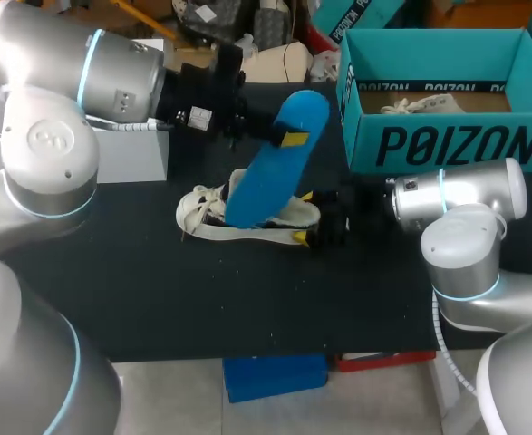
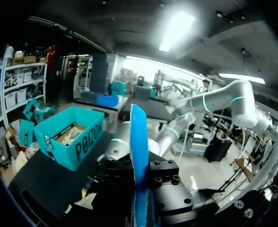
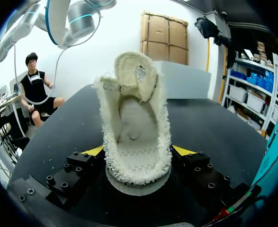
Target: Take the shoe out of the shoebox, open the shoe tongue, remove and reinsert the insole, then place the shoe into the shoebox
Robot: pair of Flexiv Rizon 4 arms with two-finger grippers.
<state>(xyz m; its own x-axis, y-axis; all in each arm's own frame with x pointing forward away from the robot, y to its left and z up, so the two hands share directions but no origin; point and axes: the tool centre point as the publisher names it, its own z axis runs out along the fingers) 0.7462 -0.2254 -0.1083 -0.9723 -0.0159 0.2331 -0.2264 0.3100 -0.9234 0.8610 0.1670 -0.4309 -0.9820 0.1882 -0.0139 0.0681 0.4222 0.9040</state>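
**Insole out, shoe pinned**

Shoe (image 1: pixel 247 217) flat on table, heel clamped by right gripper (image 1: pixel 304 217), probably for steadiness. Insole (image 1: pixel 279 159) pinched in left gripper (image 1: pixel 284 139), tilted above shoe, lower end at its opening, likely for reinsertion. Shoebox (image 1: pixel 447 145) apart, beyond shoe's heel.

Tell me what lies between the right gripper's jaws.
The white shoe sits there, the right gripper clamping its heel end from both sides; the right wrist view shows it.
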